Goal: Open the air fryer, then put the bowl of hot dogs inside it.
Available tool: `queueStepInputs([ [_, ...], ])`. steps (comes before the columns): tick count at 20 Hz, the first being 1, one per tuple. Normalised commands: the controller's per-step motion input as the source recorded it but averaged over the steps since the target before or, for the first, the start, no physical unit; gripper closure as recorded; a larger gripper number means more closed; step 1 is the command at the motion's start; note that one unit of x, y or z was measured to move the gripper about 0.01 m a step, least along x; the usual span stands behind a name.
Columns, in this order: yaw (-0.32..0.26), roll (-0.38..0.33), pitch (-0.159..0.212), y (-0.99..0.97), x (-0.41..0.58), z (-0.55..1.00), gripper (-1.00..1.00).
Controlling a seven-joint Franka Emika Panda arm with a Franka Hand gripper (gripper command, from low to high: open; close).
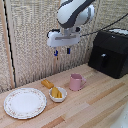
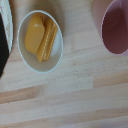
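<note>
The black air fryer point(image 1: 112, 47) stands at the exterior view's right on the wooden table, its handle point(image 1: 103, 60) sticking out of the front drawer, which looks pushed in. The small white bowl point(image 1: 62, 97) holds yellow-orange hot dogs point(image 1: 56, 92) and sits in the middle of the table. My gripper point(image 1: 62, 51) hangs open high above the bowl, well away from the fryer, with nothing between its blue-tipped fingers. In the wrist view the bowl point(image 2: 57, 56) and hot dogs point(image 2: 39, 37) lie directly below; one finger shows at the left edge there.
A pink mug point(image 1: 76, 81) point(image 2: 112, 25) stands close beside the bowl, on the fryer's side. An orange-tan block point(image 1: 47, 83) lies just behind the bowl. A wide patterned-rim plate point(image 1: 25, 103) sits at the exterior view's left. A woven screen backs the table.
</note>
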Motion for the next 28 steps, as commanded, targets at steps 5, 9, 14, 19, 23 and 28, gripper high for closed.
queueStepInputs([
  [5, -0.298, -0.195, -0.049, 0.01, 0.171, -0.01, -1.00],
  [9, -0.293, -0.213, -0.071, -0.03, 0.251, 0.04, -1.00],
  [14, -0.230, -0.296, -0.073, -0.09, 0.213, 0.02, -1.00],
  [19, -0.148, -0.372, -0.072, -0.11, 0.022, -0.02, -1.00],
  [23, -0.103, -0.375, -0.114, -0.10, 0.000, -0.02, -1.00],
  [28, -0.071, -0.375, -0.170, -0.10, 0.000, 0.00, -1.00],
])
